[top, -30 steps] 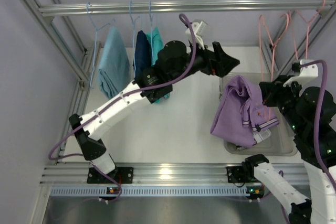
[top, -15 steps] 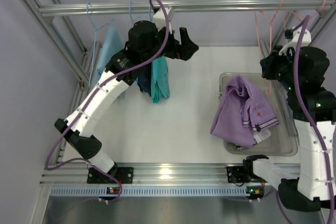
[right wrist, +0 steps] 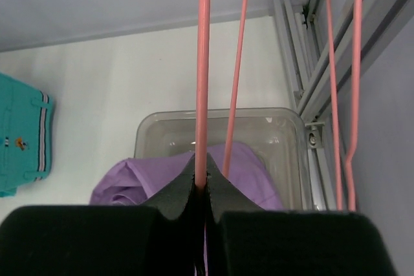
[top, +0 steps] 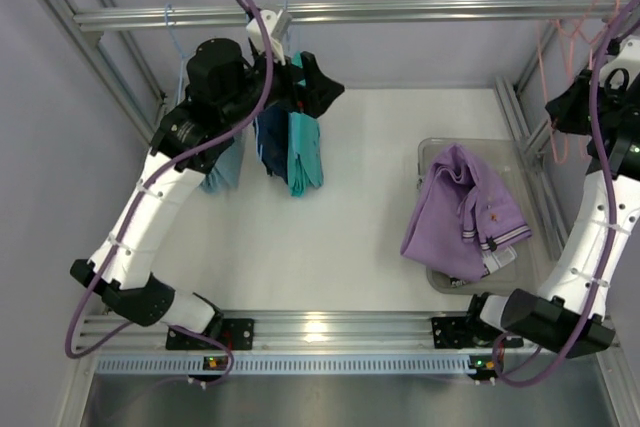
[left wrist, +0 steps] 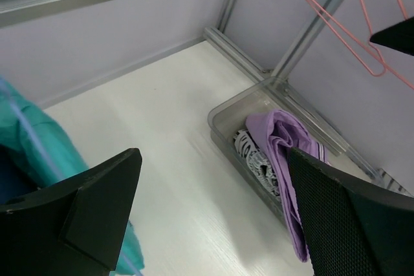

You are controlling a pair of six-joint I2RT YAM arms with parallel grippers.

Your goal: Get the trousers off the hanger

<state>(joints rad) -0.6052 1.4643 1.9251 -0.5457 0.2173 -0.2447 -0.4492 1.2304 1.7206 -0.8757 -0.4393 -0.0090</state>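
Observation:
The purple trousers (top: 462, 209) lie crumpled in a grey bin (top: 540, 282), off the hanger; they also show in the left wrist view (left wrist: 282, 150) and the right wrist view (right wrist: 155, 176). My right gripper (right wrist: 202, 184) is shut on one wire of the bare pink hanger (right wrist: 203, 63). In the top view it (top: 560, 115) holds the hanger (top: 545, 52) high at the right end of the rail. My left gripper (top: 325, 87) is open and empty beside the hung clothes, its fingers wide apart in its wrist view (left wrist: 213, 224).
A metal rail (top: 400, 12) crosses the back. Light-blue hangers carry a teal garment (top: 303, 152), a navy one (top: 270, 147) and a pale blue one (top: 225, 167). More pink hangers (right wrist: 341, 63) hang at the right, by the frame post.
My right arm swung right and back, carrying the pink hanger toward the rail's right end. My left arm swung left to the hung clothes. The trousers stayed in the bin.

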